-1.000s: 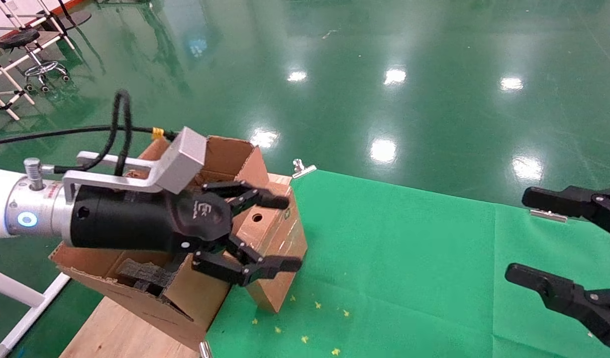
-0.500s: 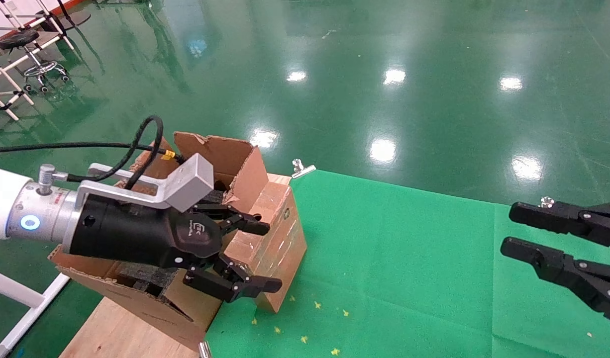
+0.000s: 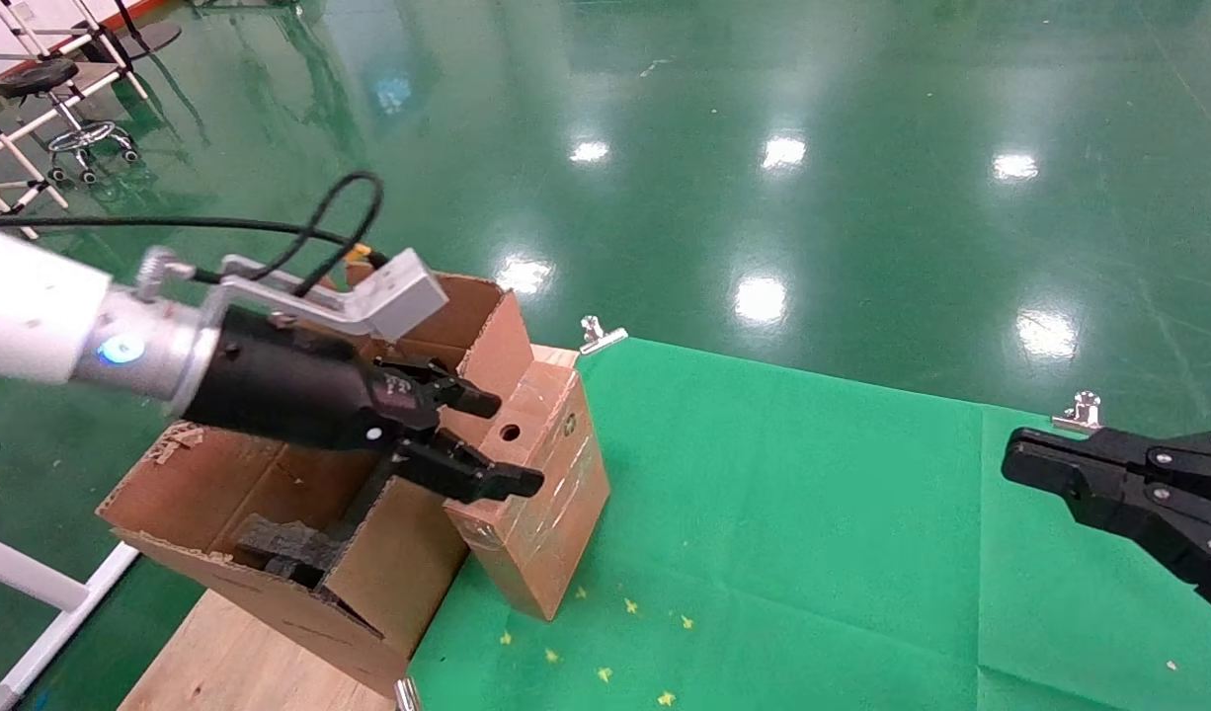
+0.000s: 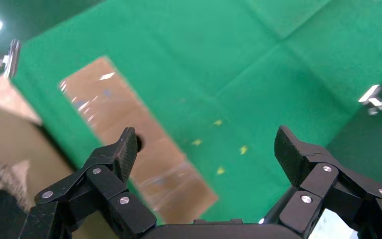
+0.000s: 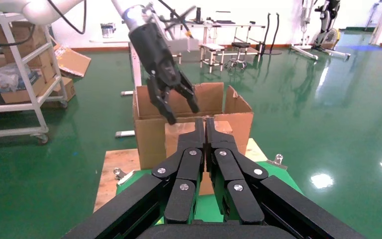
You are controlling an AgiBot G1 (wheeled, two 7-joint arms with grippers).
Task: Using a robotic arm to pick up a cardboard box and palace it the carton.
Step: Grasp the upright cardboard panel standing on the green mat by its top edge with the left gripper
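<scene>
Left robotic arm (image 3: 42, 316) comes in from 9 o'clock in the head view, its gripper (image 3: 492, 442) hanging above the near-left edge of the cardboard box (image 3: 541, 494), fingers spread wide and nothing between them; left wrist view confirms it, one fingertip (image 4: 125, 149) over the box edge by the round hole, the other over bare green cloth (image 3: 813, 553). The box is not gripped. It stands on the cloth, its left face touching or just shy of the carton (image 3: 270, 513) wall at its 9 o'clock; I can't tell which. The box's long axis runs roughly 1 to 7 in the head view, hole-side face up and tipped toward 9 o'clock, the far end near the silver clamp (image 3: 598, 336) at 12. Right gripper (image 3: 1109, 474) sits parked at 3 o'clock, well apart, fingers pressed together per the right wrist view. Risks, my read: the span isn't centred on the box, so closing from here would likely catch only one edge and skew or topple it. The carton side is tight, so the finger there may jam against the flap or drag the carton. The torn upright flaps sit in the transfer path, so a low carry could snag them. Foam pieces (image 3: 280, 548) inside may leave the box sitting crooked.
</scene>
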